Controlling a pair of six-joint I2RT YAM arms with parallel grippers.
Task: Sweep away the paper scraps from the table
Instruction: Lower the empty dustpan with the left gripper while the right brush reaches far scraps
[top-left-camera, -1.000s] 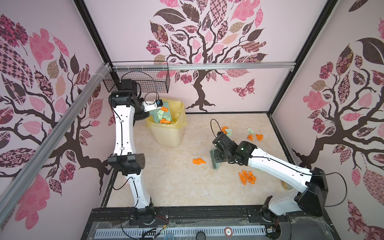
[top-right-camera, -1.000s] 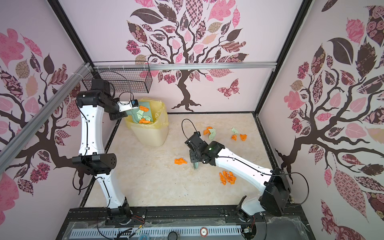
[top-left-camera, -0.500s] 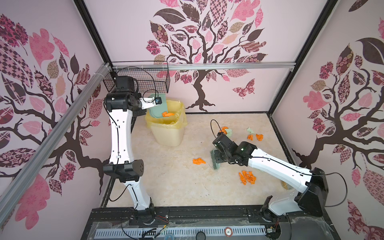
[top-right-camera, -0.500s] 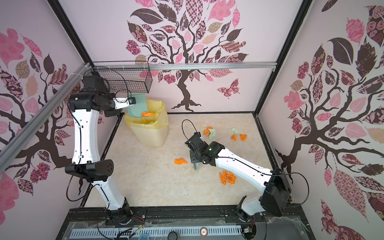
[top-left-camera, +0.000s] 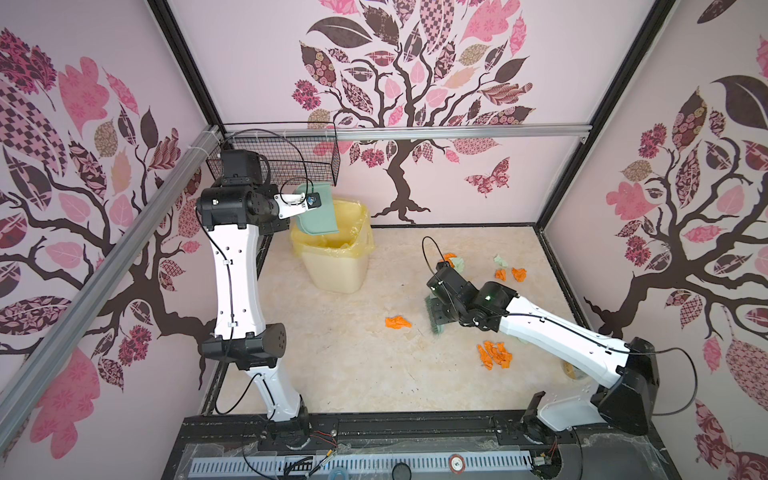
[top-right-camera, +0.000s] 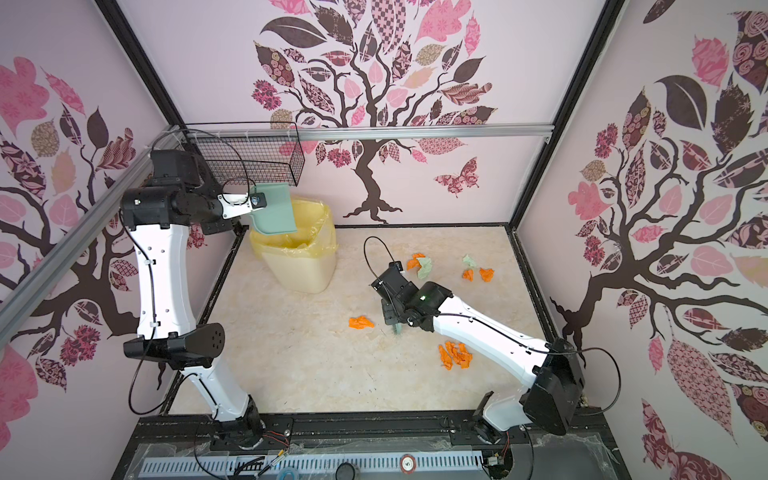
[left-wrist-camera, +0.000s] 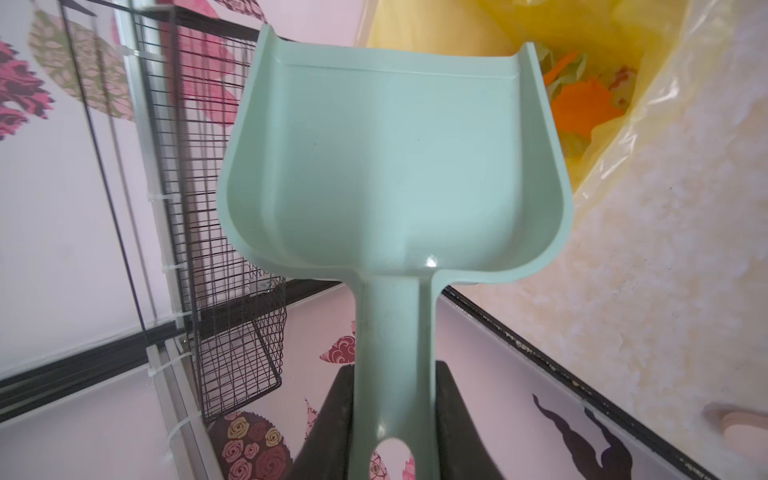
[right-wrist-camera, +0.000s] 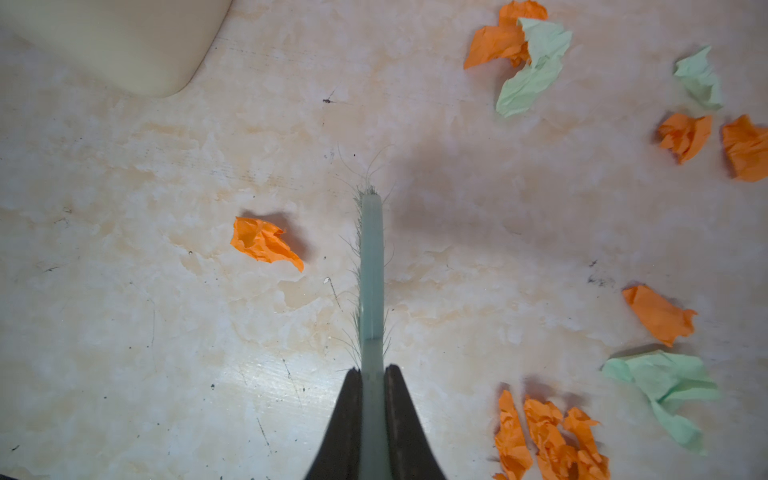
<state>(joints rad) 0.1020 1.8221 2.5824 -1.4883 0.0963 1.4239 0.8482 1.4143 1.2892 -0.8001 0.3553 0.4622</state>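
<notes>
Risk, snagging: dustpan (left-wrist-camera: 395, 166) hanging tilted over the yellow-lined bin (top-left-camera: 336, 257); swinging away too low probably catching the loose liner and dragging or tipping the bin.
Risk, scattering: brush (right-wrist-camera: 371, 270) pointing bristles-down just beside a lone orange scrap (right-wrist-camera: 264, 243); sweeping fast probably flicking such light paper sideways rather than gathering it.
Risk, missed pieces: paper scraps (top-left-camera: 493, 354) lying in separate clusters, some near the far and right edges; one mint wad partly hiding under the right arm in both top views, so possibly being overlooked.
Left hand (left-wrist-camera: 392, 407): gripping the dustpan handle, fingers drawn in narrowly and pressing on either side; pan appearing empty.
Right hand (right-wrist-camera: 372, 395): clamping fully on the thin handle of the brush, touching nothing else.
Scraps, location: lying on the surface (top-left-camera: 353, 374) right of centre, well apart from the bin; some orange and mint pieces already sitting inside the bin.
</notes>
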